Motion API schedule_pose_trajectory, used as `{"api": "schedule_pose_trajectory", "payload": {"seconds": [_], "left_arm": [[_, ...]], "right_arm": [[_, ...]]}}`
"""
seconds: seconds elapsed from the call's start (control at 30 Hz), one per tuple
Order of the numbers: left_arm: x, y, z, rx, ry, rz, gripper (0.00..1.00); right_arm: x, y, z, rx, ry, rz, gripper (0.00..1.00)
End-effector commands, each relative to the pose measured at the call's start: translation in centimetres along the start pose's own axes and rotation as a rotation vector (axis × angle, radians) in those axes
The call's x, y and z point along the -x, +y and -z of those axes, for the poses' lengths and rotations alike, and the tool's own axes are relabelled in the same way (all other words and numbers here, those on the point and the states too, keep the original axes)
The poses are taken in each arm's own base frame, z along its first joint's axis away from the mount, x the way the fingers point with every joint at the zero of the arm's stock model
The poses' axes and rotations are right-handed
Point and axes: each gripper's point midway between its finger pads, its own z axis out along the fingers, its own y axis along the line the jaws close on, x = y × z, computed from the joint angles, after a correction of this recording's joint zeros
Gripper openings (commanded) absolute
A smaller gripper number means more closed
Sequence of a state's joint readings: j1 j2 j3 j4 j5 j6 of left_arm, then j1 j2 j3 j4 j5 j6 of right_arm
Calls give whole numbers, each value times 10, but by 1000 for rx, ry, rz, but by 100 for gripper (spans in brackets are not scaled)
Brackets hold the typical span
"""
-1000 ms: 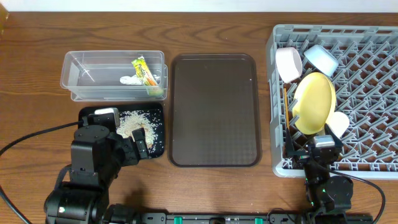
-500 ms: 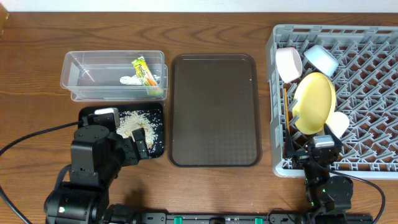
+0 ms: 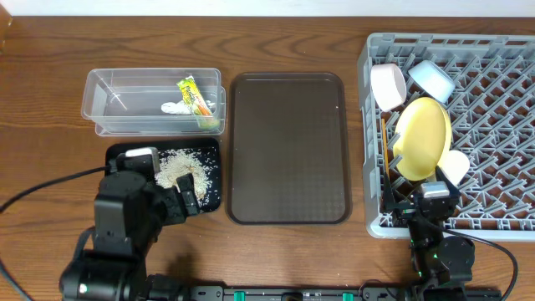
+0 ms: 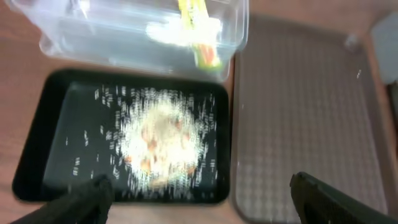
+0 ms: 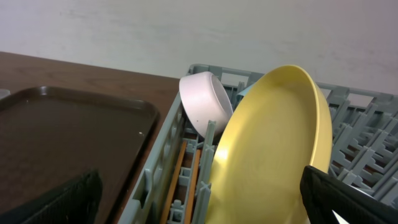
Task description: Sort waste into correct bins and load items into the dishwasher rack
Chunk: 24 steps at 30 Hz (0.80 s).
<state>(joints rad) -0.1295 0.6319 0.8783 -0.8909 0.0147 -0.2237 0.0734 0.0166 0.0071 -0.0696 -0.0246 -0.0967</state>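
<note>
The clear tub [image 3: 109, 92] holds the green-and-orange wrapper [image 3: 192, 96] and the white tissue [image 3: 174, 107]. The black tray [image 3: 121, 153] holds the rice scraps [image 3: 180, 165]. My left gripper [image 3: 189, 191] hovers at this tray's near right corner; in the blurred left wrist view it [image 4: 205, 208] is open and empty above the rice [image 4: 161, 134]. The grey rack [image 3: 501, 125] holds the yellow plate [image 3: 422, 138], white bowl [image 3: 387, 86], blue bowl [image 3: 430, 79], pale cup [image 3: 454, 165] and chopsticks [image 3: 385, 159]. My right gripper [image 3: 433, 196] is open and empty at the rack's near left corner, facing the plate [image 5: 267, 149].
The large brown serving tray [image 3: 288, 146] lies between the bins and the rack, with nothing on it. Its edge shows in the left wrist view [image 4: 298, 124] and the right wrist view [image 5: 62, 130]. A wall runs behind the rack.
The left arm has shifted slightly back from the black tray, and its wrist view is motion-blurred. The right arm and all the objects have not moved.
</note>
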Motion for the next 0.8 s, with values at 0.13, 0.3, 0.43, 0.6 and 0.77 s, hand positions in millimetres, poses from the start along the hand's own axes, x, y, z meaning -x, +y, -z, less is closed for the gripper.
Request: {"api": "schedule_pose_trajectory", "payload": {"seconds": [0.13, 0.3, 0.43, 0.6, 0.77], "left_arm": [[5, 20, -17, 10, -299, 1, 93], [2, 21, -30, -24, -505, -55, 94], [-5, 23, -41, -30, -600, -96, 93], [-18, 26, -59, -23, -647, -143, 94], [-36, 30, -79, -18, -589, -145, 93]], "right_arm": [[0, 3, 0, 15, -3, 13, 99], [0, 3, 0, 15, -3, 13, 99], [0, 3, 0, 15, -3, 13, 99], [0, 3, 0, 15, -3, 13, 99], [0, 3, 0, 15, -3, 13, 99]]}}
